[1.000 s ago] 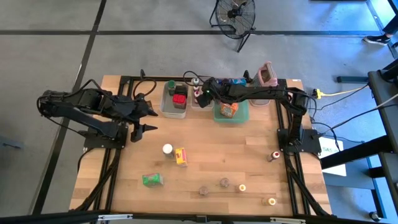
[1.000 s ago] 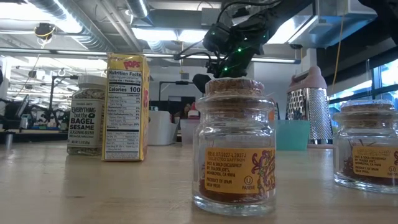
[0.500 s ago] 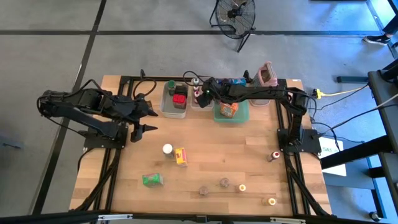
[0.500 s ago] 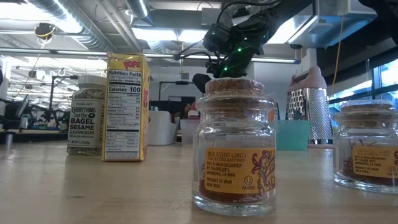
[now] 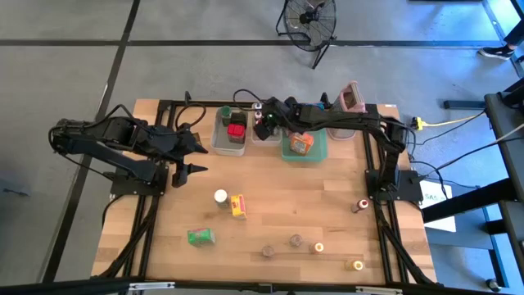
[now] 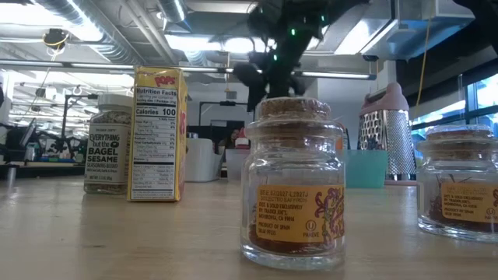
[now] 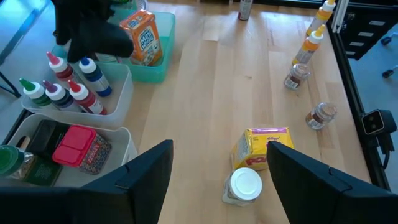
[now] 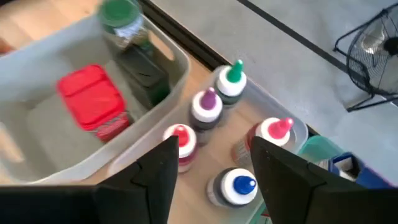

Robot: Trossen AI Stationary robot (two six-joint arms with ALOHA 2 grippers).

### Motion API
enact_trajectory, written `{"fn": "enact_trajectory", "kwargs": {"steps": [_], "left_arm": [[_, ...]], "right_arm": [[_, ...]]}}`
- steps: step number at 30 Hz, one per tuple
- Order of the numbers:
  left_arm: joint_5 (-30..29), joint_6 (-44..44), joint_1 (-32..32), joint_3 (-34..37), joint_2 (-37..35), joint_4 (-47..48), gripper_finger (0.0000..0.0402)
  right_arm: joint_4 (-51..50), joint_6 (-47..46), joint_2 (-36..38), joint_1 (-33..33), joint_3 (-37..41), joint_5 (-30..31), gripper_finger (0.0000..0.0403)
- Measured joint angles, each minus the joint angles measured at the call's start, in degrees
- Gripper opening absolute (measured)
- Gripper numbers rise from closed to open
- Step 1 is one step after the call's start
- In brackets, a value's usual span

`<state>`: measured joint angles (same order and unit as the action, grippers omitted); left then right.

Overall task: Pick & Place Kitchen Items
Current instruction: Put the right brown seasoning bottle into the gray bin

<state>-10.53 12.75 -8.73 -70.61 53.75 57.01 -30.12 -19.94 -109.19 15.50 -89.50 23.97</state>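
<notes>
My right gripper (image 8: pixel 214 180) hangs open above a small clear tub (image 5: pixel 264 131) at the table's far edge. In that tub stand squeeze bottles with red (image 8: pixel 180 138), blue (image 8: pixel 240 185), purple (image 8: pixel 206 104), green (image 8: pixel 233 76) and pink (image 8: pixel 275 129) caps. Nothing is between its fingers. My left gripper (image 7: pixel 217 186) waits open over the table's far left (image 5: pixel 196 157). Loose on the wood stand a white-capped jar (image 5: pixel 220 197), a yellow box (image 5: pixel 238 206), a green box (image 5: pixel 200 237) and several small jars (image 5: pixel 295 240).
A larger clear tub (image 5: pixel 230 141) holds a red box and a green-lidded jar. A green tray (image 5: pixel 316 150) holds an orange box (image 5: pixel 301 144). The metal grater (image 5: pixel 352 98) stands at the far right. The low view shows a cork-topped jar (image 6: pixel 294 194) close up.
My right gripper has risen from just over the small tub of bottles and drawn slightly toward the table's far edge. It carries nothing. The bottles stand where they were.
</notes>
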Motion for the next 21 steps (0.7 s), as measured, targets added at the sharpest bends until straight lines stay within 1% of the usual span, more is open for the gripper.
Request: {"fn": "enact_trajectory", "kwargs": {"steps": [6,11,15,18,21], "left_arm": [[-0.89,-0.58,-0.01,-0.02,0.0,0.0,0.0255],[-1.98,-0.68,-0.02,-0.02,0.03,-0.02,0.0255],[-2.01,-0.96,-0.01,-0.02,0.03,-0.02,0.0255],[-2.02,-0.96,0.0,-0.02,0.03,-0.05,0.0255],[-2.03,-0.94,-0.02,-0.02,0.04,-0.62,0.0255]], "right_arm": [[-8.75,1.35,0.02,-3.63,-9.33,-0.23,0.0202],[-17.81,4.71,0.04,-7.08,-16.94,-5.44,0.0202],[-31.74,6.52,0.07,-9.98,-23.09,-6.73,0.0202],[-43.65,5.53,0.11,-12.33,-27.35,-6.93,0.0202],[-52.98,3.87,0.11,-14.84,-30.25,-10.26,0.0202]]}}
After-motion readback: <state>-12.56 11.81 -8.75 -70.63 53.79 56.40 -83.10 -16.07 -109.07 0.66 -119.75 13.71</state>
